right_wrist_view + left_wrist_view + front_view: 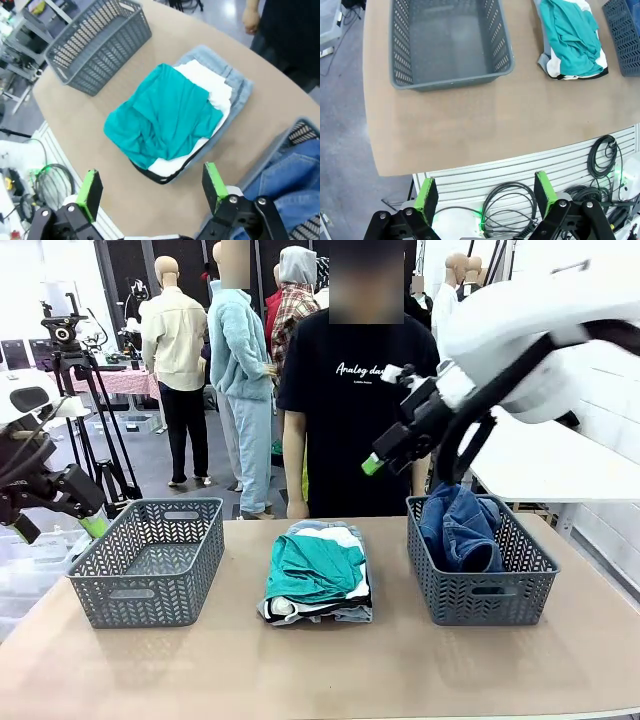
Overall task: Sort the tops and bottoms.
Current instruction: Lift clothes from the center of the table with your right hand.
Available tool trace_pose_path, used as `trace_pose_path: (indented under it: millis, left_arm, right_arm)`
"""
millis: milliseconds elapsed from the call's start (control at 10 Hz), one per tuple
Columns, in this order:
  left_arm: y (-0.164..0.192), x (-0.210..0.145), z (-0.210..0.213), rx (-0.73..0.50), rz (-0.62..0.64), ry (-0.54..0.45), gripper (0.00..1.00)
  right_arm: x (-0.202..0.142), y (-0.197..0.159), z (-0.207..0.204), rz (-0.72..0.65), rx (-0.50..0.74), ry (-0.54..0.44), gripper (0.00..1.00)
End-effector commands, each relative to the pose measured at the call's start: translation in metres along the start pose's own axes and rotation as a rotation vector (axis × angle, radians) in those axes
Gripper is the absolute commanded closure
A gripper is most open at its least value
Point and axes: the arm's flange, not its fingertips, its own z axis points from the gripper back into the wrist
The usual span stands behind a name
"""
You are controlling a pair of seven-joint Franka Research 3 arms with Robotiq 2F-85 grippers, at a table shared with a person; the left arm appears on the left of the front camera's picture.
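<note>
Front on, my right gripper (385, 455) hangs open up beside the jeans (460, 530), binned as bottoms; down my left wrist, my left gripper (485, 196) gapes short of the empty basket (450, 80), presumably for tops; down my right wrist, the teal shirt (165, 120) lies topmost beyond my spread jaws.

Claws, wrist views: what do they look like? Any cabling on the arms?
Right claw: black jointed fingers tipped with flat bright-green pads. Left claw: same build, black with green pads. In the front view the right arm is a rounded white shell with black cables looping to a black wrist; the left arm is white too, with black cables.
</note>
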Motion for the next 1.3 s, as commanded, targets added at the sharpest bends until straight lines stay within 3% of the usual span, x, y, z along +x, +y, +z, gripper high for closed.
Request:
trace_pose_path:
  millis: [0, 700, 1000, 1200]
  left_arm:
    - [0.001, 0.000, 0.001, 0.003, 0.017, 0.003, 0.00]
    - [0.001, 0.000, 0.001, 0.003, 0.017, 0.003, 0.00]
    - [0.001, 0.000, 0.001, 0.003, 0.017, 0.003, 0.00]
    - [0.001, 0.000, 0.001, 0.003, 0.017, 0.003, 0.00]
  right_arm:
    - [0.015, -0.007, -0.013, 0.008, 0.005, 0.043, 0.00]
    - [0.013, -0.009, -0.022, 0.001, -0.015, 0.061, 0.00]
    - [0.046, 0.004, -0.102, 0.068, 0.044, 0.306, 0.00]
    - [0.072, -0.001, -0.154, 0.078, 0.016, 0.436, 0.00]
